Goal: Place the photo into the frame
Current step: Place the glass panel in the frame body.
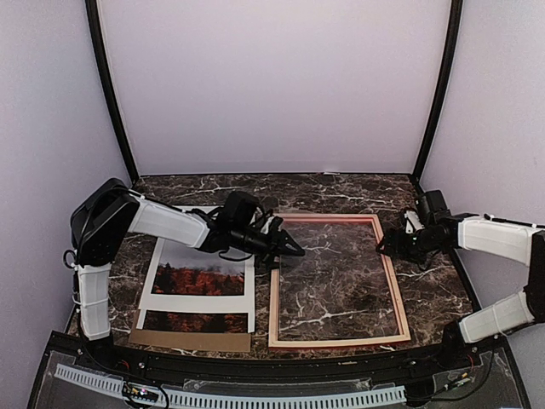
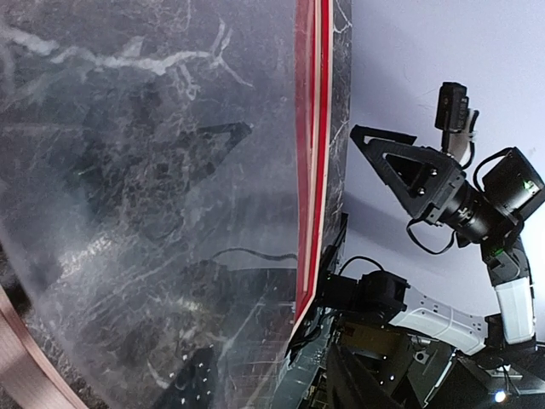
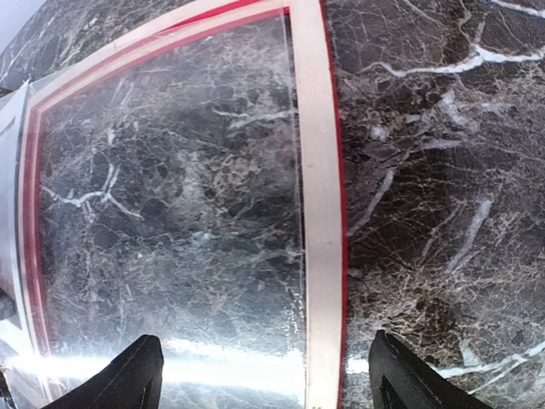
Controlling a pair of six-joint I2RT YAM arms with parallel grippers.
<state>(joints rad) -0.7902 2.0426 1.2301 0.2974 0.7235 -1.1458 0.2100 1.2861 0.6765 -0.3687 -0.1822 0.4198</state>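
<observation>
So the frame (image 1: 336,281) is lying flat on the marble table (image 1: 341,192), pale back facing up, red only peeking along the edges. The right gripper (image 1: 385,244) is hovering over the frame's right rail with its jaws spread wide. In the wrist view one finger (image 3: 140,375) is sitting over the glass and the other is out over bare table, gripping nothing. The left gripper (image 1: 296,252) is reaching in at the frame's far left corner. Its fingers (image 2: 217,141) are looking hazy in its own camera, but they're spread apart and not pinching anything. The photo (image 1: 200,277) is lying just left of the frame, showing through a white mat (image 1: 204,302), with a brown board (image 1: 192,341) poking out at the near edge.
</observation>
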